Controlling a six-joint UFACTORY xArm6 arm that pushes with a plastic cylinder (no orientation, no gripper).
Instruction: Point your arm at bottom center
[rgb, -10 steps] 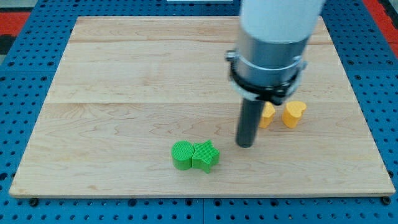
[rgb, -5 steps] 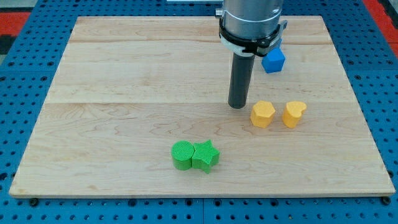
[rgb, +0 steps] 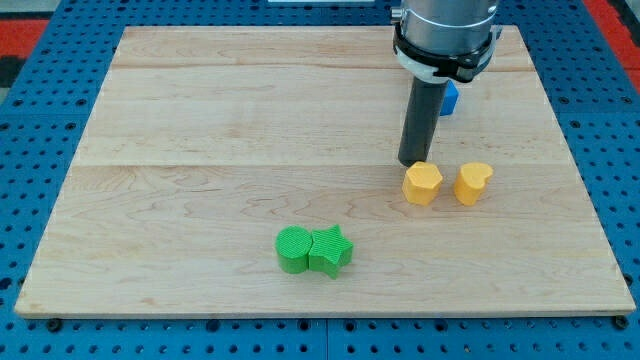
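Observation:
My tip (rgb: 412, 163) rests on the wooden board (rgb: 200, 150) right of centre, just above and to the left of the yellow hexagon block (rgb: 422, 184), close to touching it. A yellow heart block (rgb: 472, 183) sits just right of the hexagon. A green round block (rgb: 294, 249) and a green star block (rgb: 331, 250) touch each other near the bottom centre, well below and left of the tip. A blue block (rgb: 450, 97) shows partly behind the rod at the upper right.
The board lies on a blue perforated table (rgb: 40, 200). The arm's grey body (rgb: 445, 30) hangs over the board's top right.
The tip moved from near the bottom centre up the board, then shifted right to just above the yellow hexagon. The blocks have not moved.

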